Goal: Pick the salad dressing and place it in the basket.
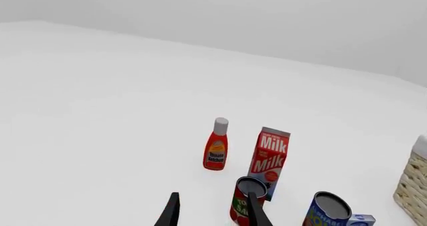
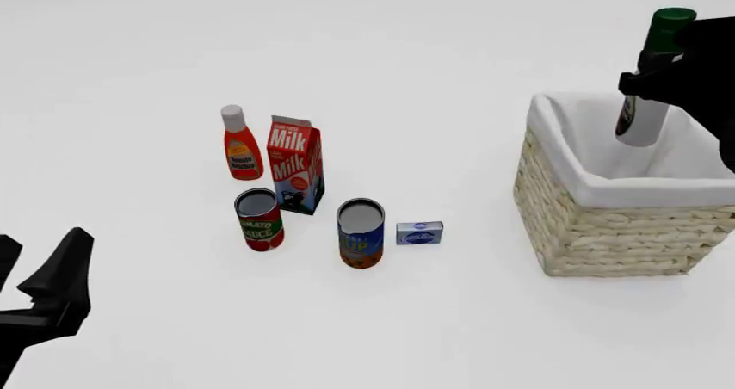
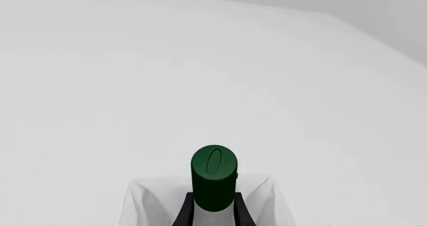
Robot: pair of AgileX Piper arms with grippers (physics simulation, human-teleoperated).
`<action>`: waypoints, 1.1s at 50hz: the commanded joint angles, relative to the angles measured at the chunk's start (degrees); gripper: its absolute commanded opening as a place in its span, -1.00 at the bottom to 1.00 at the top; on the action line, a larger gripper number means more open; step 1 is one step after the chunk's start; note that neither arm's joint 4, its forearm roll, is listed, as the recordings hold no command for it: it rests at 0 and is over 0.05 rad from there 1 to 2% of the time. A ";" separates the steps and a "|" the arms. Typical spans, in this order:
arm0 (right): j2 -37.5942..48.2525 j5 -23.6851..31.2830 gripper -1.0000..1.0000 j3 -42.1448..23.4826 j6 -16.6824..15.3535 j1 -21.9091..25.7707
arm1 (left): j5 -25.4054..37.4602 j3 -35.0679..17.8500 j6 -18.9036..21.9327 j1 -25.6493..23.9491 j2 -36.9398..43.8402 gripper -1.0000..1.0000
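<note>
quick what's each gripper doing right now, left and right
Left gripper: open, holding nothing, off to the side of the groceries.
Right gripper: closed on the salad dressing, holding it above the basket.

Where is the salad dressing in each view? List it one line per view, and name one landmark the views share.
Front view: the salad dressing is at the upper right, held in the right gripper above the basket.
Right wrist view: its green cap fills the bottom centre, between the fingers.
Left wrist view: not in it.
Shared landmark: the basket, with its white lining behind the cap in the right wrist view and its woven corner in the left wrist view.
</note>
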 commanded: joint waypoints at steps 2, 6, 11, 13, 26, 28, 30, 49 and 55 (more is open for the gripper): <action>0.55 -0.63 -1.00 0.58 0.76 0.01 | -1.00 0.59 -0.24 -0.01 0.66 1.00; 1.04 -1.19 -1.00 1.08 0.49 0.18 | -1.40 0.74 -0.40 -0.13 1.01 1.00; 1.65 -1.32 -1.00 1.03 0.73 0.41 | -1.74 0.78 -0.36 -0.16 1.35 1.00; 1.87 -1.46 -1.00 0.97 0.56 0.44 | -1.60 0.64 -0.40 -0.15 1.38 1.00; 4.19 -2.06 -1.00 0.08 0.66 0.41 | -2.29 0.79 -0.21 -0.10 2.06 1.00; 4.47 -2.07 -1.00 0.01 0.62 0.29 | -2.46 0.80 -0.17 -0.16 2.25 1.00; 4.66 -2.06 -1.00 0.00 0.58 0.11 | -2.63 0.72 -0.11 -0.25 2.51 1.00; 5.50 -2.01 -1.00 0.47 0.11 -0.10 | -3.76 0.48 0.21 -0.56 4.00 1.00; 5.95 -2.43 -1.00 0.92 0.01 -0.01 | -4.28 0.73 0.20 -0.59 4.35 1.00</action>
